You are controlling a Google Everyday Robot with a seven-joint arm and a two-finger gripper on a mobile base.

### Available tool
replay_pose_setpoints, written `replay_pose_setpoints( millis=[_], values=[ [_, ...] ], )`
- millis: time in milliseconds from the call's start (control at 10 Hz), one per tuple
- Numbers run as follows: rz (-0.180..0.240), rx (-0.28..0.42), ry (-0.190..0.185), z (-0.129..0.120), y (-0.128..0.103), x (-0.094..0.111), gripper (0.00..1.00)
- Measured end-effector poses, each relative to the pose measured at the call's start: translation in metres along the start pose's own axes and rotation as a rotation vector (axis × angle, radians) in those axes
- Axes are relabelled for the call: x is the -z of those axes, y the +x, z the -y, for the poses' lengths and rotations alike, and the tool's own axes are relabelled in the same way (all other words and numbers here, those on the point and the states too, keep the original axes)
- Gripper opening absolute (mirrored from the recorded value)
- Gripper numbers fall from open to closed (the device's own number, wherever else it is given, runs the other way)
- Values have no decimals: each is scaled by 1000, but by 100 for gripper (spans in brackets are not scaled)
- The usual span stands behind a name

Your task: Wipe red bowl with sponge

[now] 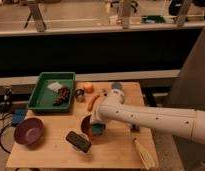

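Note:
The red bowl (86, 125) sits on the wooden table at centre front, its right part hidden by my arm. The teal-blue sponge (98, 130) shows just below the arm's end, at the bowl's right side, over or in the bowl. My gripper (97, 123) reaches in from the right on a white arm and points down onto the sponge and bowl; the wrist hides most of it.
A larger purple bowl (28, 131) is at front left. A dark block (78, 141) lies in front of the red bowl. A green tray (52, 91), an orange (88, 87), a carrot (92, 102), a flat blue square (17, 118) and a yellow item (144, 152) are around.

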Motion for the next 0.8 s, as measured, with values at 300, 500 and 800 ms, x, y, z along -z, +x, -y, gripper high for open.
replay_pose_setpoints(
  millis=[300, 500, 800],
  values=[
    [-24, 2, -26, 3, 23, -6, 0],
    [-29, 15, -26, 13, 27, -10, 0],
    [-18, 41, 4, 29, 20, -11, 0]
  ],
)
